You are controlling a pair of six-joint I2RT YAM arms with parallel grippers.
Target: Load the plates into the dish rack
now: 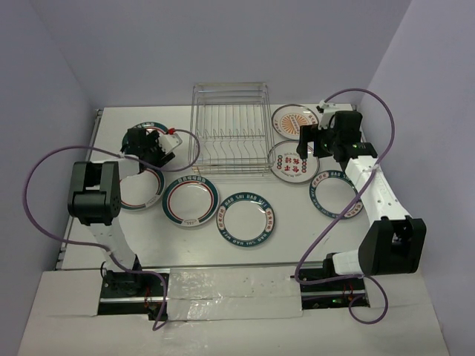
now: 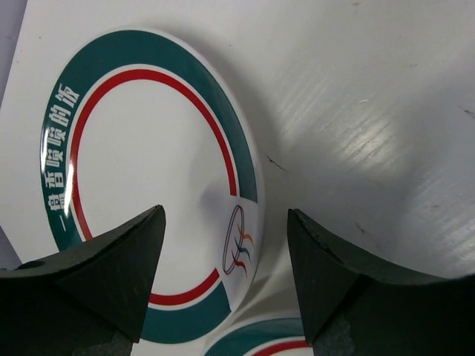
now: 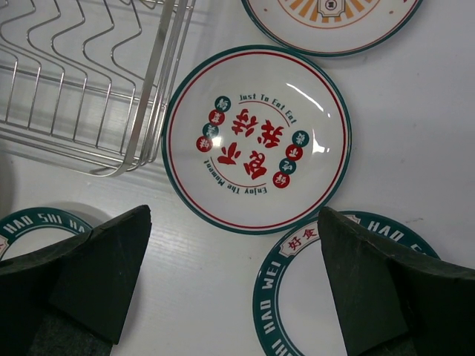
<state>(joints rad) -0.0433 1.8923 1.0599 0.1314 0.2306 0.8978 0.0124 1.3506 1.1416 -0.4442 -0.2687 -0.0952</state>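
Note:
The silver wire dish rack point(image 1: 228, 130) stands at the back centre and holds no plate. Several white plates with teal rims lie flat on the table around it. My left gripper point(image 1: 165, 144) is open above the right edge of a teal-and-red-ringed plate point(image 2: 148, 170) at the far left; that edge lies between the fingers point(image 2: 226, 252). A second plate's rim point(image 2: 260, 337) shows just below. My right gripper point(image 1: 308, 141) is open and empty point(image 3: 234, 274) above the table, near a plate with red characters point(image 3: 256, 141) beside the rack's corner point(image 3: 141, 141).
An orange-centred plate point(image 1: 293, 119) lies right of the rack. A teal-lettered plate point(image 1: 335, 194) lies under the right arm. Two more plates point(image 1: 190, 200) point(image 1: 247, 221) lie in front of the rack, and another point(image 1: 141, 189) under the left arm. Walls enclose the table.

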